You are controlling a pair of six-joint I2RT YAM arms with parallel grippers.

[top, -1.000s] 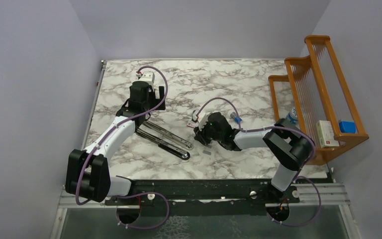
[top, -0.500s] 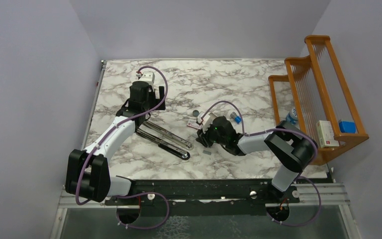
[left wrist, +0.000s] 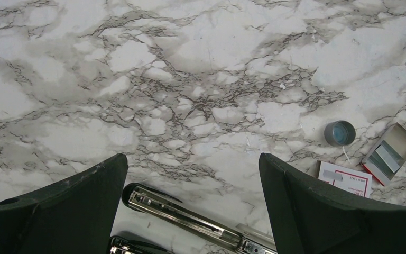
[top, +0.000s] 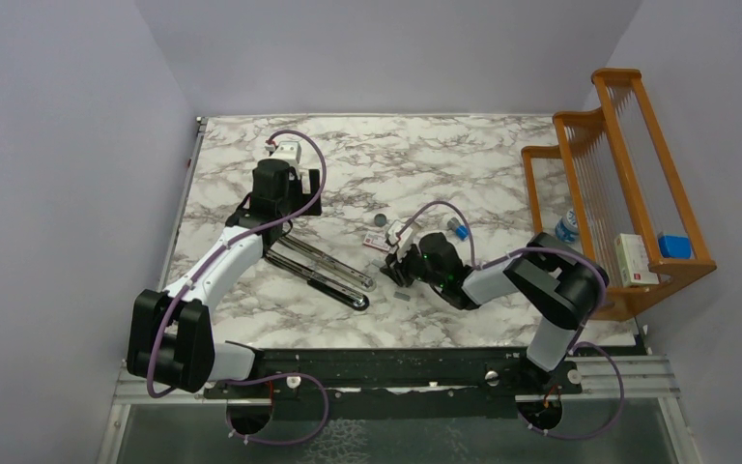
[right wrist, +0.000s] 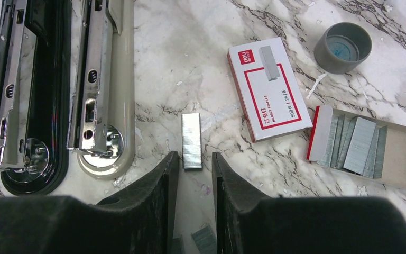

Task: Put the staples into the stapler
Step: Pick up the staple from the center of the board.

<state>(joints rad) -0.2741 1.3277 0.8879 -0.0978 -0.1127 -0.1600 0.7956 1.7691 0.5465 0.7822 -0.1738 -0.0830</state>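
On the marble table [top: 464,155] two staplers are seen lying opened, a black one and a cream one side by side with their chrome channels exposed. The right gripper [right wrist: 195,156] is held low over the table just beside the cream stapler's rounded end, and its fingers [right wrist: 153,180] are set a narrow way apart. A single staple strip [right wrist: 192,138] is laid flat on the marble with its near end in the gap between the fingertips. A sliver of table can be seen on either side of it, so it is not clamped. More staples [right wrist: 357,142] are packed in the open tray [right wrist: 402,153] to the right of the strip. The white-and-red box sleeve [right wrist: 269,87] is placed between the strip and the tray. A small grey cap [right wrist: 343,47] is set beyond the tray. Two further short strips are partly seen at the bottom edge of the right wrist view, between the fingers. The left gripper [left wrist: 193,164] is held above the other end of the staplers. Its fingers [left wrist: 74,196] are spread wide and nothing is held between them. A wooden rack [top: 628,126] is stood at the right edge of the table.
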